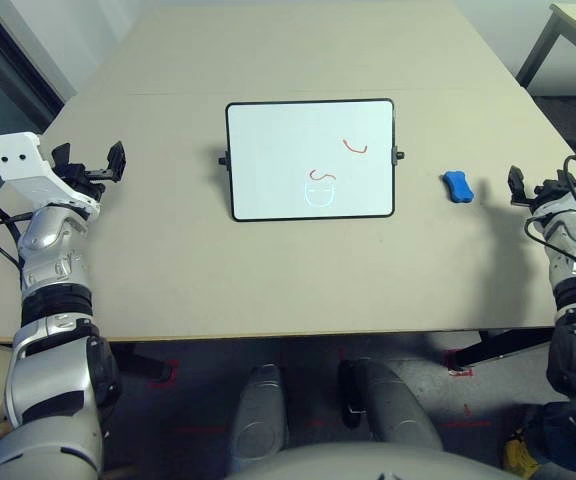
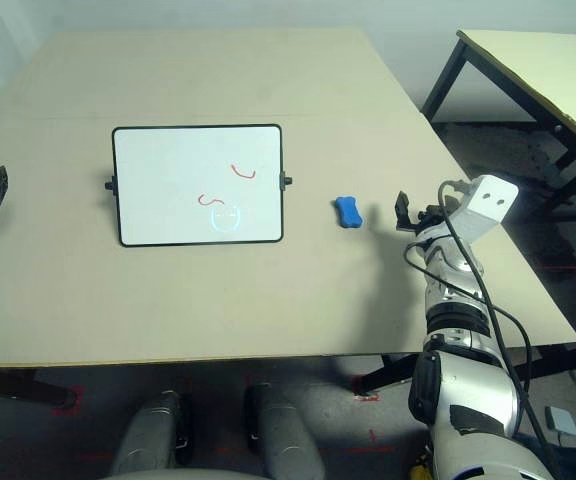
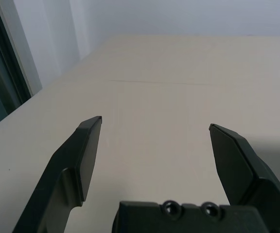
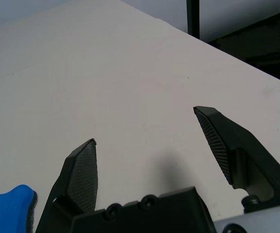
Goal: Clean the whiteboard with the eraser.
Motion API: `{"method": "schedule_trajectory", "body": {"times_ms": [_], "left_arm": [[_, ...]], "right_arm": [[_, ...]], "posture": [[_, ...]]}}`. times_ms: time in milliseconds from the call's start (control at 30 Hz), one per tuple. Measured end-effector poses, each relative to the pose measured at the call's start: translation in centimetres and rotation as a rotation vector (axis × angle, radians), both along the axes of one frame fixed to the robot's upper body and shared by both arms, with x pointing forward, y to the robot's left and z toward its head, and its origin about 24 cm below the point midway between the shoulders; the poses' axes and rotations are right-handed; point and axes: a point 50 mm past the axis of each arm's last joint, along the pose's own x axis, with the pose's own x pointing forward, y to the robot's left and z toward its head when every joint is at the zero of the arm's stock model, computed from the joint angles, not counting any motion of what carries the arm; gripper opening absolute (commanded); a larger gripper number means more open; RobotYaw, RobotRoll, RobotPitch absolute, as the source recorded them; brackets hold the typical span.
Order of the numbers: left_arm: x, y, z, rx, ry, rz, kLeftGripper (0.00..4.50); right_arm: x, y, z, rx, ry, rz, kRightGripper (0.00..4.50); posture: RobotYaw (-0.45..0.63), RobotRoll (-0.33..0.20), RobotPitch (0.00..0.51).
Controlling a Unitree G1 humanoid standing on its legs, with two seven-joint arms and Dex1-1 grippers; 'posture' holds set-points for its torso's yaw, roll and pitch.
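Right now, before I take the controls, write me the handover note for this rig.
Left end effector: open, empty, hovering over the table to the left of the whiteboard.
Right end effector: open, empty, just right of the eraser.
Whiteboard: stands at mid table, with two red squiggles and a faint round mark on it.
Eraser: lies on the table between the board's right edge and the right end effector, touching neither.
Done: nothing yet; the marks are untouched.
Left: pick up the eraser, probably with the right arm as it is nearest, then wipe the marks off.
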Motion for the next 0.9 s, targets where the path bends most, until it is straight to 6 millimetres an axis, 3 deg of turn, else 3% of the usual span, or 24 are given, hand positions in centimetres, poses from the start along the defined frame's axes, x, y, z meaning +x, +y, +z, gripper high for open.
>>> {"method": "schedule_trajectory", "body": {"times_ms": [333, 500, 567, 633, 767, 900], "left_arm": [[0.9, -0.3, 1.5, 0.007, -0.010, -0.064, 4.50], [0.9, -0.6, 6.5, 0.065, -0.072, -0.210, 4.50], [0.9, -1.7, 8.8, 0.094, -0.070, -0.341, 4.50], [0.7, -3.1, 9.9, 0.109, -0.030, -0.472, 4.50], [-0.5, -6.6, 10.5, 0.151, 0.130, -0.734, 4.50], [-1.2, -9.6, 10.7, 0.174, 0.211, -0.870, 4.50]], "right_arm": [[0.2, 0.0, 0.9, -0.010, -0.011, 0.012, 4.44], [0.7, 0.5, 3.8, -0.003, 0.002, 0.047, 4.44], [0.8, 1.1, 5.0, 0.018, 0.053, 0.079, 4.44], [0.8, 1.8, 5.7, 0.040, 0.109, 0.105, 4.44], [0.5, 3.5, 6.3, 0.068, 0.261, 0.167, 4.44], [0.7, 4.9, 7.0, 0.066, 0.329, 0.210, 4.44]], "posture": [[0.00, 0.000, 0.117], [0.01, 0.000, 0.119], [0.02, 0.000, 0.117], [0.02, 0.000, 0.108], [0.03, 0.000, 0.105], [0.04, 0.000, 0.103]]}}
